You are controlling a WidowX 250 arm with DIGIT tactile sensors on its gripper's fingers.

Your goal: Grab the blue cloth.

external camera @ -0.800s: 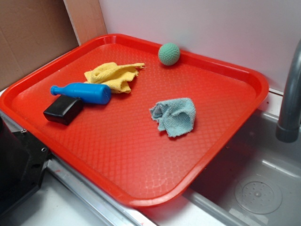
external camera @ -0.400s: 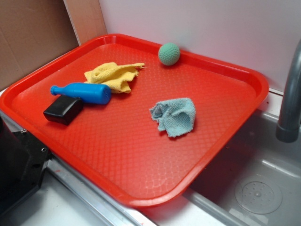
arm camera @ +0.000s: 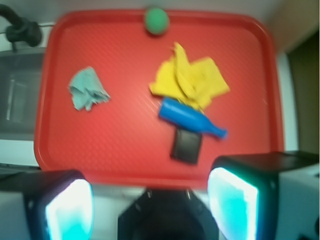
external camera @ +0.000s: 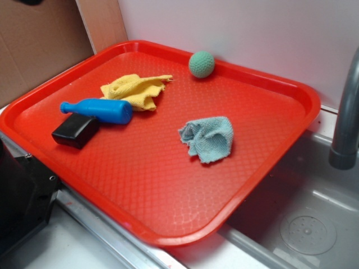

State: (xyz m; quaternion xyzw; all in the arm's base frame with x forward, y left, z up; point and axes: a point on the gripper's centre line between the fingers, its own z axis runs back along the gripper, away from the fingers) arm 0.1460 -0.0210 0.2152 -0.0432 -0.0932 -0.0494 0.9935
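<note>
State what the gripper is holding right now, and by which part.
Nothing is held. The gripper hangs above the red tray with its jaws spread apart and empty; the blue cloth lies untouched on the tray.

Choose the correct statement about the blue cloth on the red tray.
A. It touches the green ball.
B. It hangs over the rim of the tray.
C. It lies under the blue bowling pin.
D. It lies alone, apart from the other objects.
D: the blue cloth lies crumpled on bare tray surface, well apart from the yellow cloth, the bowling pin, the black block and the green ball.
</note>
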